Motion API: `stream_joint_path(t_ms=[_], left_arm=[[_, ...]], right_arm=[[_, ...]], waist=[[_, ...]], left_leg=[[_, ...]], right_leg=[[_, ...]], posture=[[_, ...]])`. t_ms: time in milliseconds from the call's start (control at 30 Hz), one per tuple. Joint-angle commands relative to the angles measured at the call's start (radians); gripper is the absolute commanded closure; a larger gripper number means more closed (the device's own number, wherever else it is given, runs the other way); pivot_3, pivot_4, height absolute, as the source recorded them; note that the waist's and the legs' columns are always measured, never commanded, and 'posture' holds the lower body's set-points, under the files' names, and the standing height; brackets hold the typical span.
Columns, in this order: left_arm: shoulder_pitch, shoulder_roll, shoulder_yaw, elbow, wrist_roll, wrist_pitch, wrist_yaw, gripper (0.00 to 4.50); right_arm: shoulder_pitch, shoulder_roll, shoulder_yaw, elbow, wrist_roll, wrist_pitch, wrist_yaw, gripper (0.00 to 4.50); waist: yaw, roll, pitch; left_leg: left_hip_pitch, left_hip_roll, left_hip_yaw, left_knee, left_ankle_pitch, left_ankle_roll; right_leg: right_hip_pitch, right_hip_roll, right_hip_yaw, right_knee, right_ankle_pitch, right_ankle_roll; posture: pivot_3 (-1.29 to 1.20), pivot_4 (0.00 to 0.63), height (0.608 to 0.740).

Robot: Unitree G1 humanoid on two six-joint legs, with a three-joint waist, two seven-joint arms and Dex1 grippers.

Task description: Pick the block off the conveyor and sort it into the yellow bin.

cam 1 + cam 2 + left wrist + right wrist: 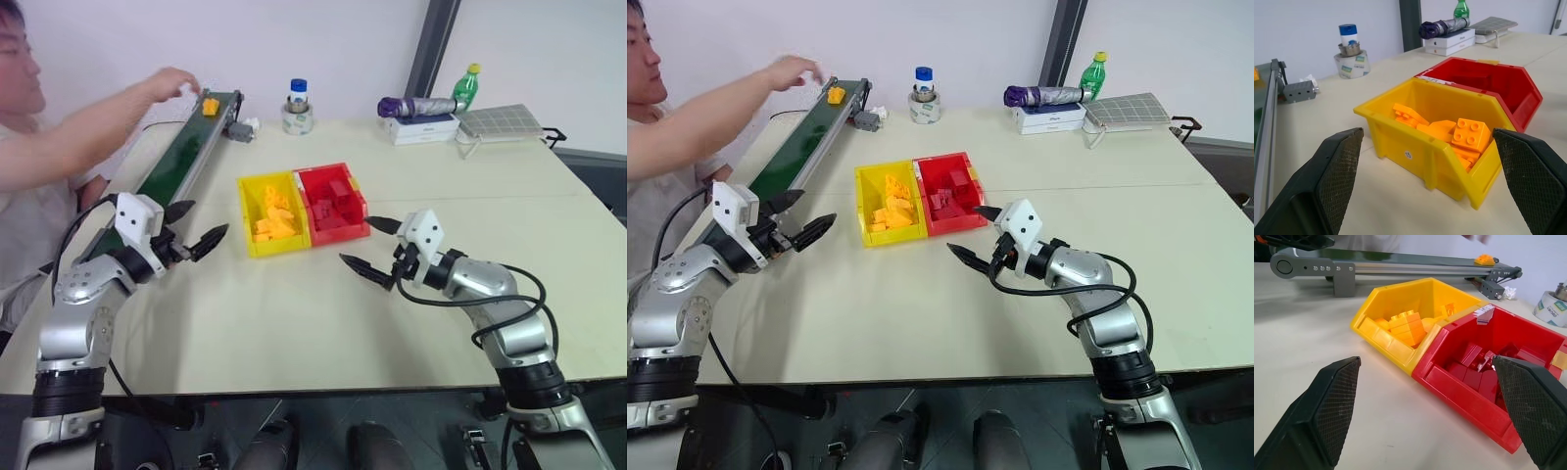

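Observation:
A small yellow-orange block (210,106) lies on the far end of the dark green conveyor (181,157), just below a person's hand (174,82). The yellow bin (271,213) sits mid-table with several yellow bricks heaped inside, touching the red bin (333,202) on its right. My left gripper (196,227) hovers open and empty beside the belt's near stretch, left of the yellow bin. In front of the red bin, my right gripper (367,249) is open with nothing between its black fingers.
A tape roll with a bottle on it (297,108) stands at the back, next to the conveyor's grey motor (239,129). A folded umbrella on white boxes (419,116), a green bottle (466,86) and a grey rack (502,121) occupy the far right.

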State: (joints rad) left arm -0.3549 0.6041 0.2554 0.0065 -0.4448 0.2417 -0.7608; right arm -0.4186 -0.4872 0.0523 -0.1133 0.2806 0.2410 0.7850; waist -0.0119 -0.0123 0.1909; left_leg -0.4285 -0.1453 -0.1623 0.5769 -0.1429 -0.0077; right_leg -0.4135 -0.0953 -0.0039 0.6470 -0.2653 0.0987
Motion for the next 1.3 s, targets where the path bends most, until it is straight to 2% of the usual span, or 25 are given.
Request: stream_joint_path(t_ms=[33, 200, 500, 1000, 1300], left_arm=[[0.003, 0.001, 0.020, -0.028, 0.002, -0.056, -0.005, 0.04], [0.003, 0.009, 0.024, -0.037, 0.007, -0.029, 0.034, 0.04], [0.090, 0.002, 0.150, -0.076, -0.055, -0.079, 0.055, 0.04], [0.127, 0.011, 0.103, -0.083, -0.024, -0.111, 0.012, 0.04], [0.119, 0.009, 0.121, -0.073, -0.021, -0.093, 0.044, 0.04]], right_arm=[[-0.018, -0.004, -0.011, -0.025, 0.002, -0.010, 0.000, 0.00], [-0.013, -0.005, -0.015, -0.031, 0.002, -0.006, -0.003, 0.00], [-0.020, -0.006, -0.015, -0.017, 0.005, -0.013, 0.006, 0.00], [-0.034, 0.001, -0.006, 0.006, -0.005, -0.027, 0.015, 0.00], [-0.029, 0.002, -0.006, 0.000, -0.004, -0.029, 0.014, 0.00]], waist=[[0.000, 0.000, 0.000], [0.000, 0.000, 0.000], [-0.001, 0.000, 0.000], [0.000, 0.000, 0.000], [0.000, 0.000, 0.000]], left_leg=[[0.000, 0.000, 0.000, 0.000, 0.000, 0.000], [0.000, 0.000, 0.000, 0.000, 0.000, 0.000], [0.000, 0.000, 0.000, 0.000, 0.000, 0.000], [0.000, 0.000, 0.000, 0.000, 0.000, 0.000], [0.000, 0.000, 0.000, 0.000, 0.000, 0.000]], right_leg=[[0.000, 0.000, 0.000, 0.000, 0.000, 0.000], [0.000, 0.000, 0.000, 0.000, 0.000, 0.000], [0.000, 0.000, 0.000, 0.000, 0.000, 0.000], [0.000, 0.000, 0.000, 0.000, 0.000, 0.000], [0.000, 0.000, 0.000, 0.000, 0.000, 0.000]], posture=[[0.00, 0.150, 0.740], [0.00, 0.150, 0.740], [0.00, 0.150, 0.740], [0.00, 0.150, 0.740], [0.00, 0.150, 0.740]])
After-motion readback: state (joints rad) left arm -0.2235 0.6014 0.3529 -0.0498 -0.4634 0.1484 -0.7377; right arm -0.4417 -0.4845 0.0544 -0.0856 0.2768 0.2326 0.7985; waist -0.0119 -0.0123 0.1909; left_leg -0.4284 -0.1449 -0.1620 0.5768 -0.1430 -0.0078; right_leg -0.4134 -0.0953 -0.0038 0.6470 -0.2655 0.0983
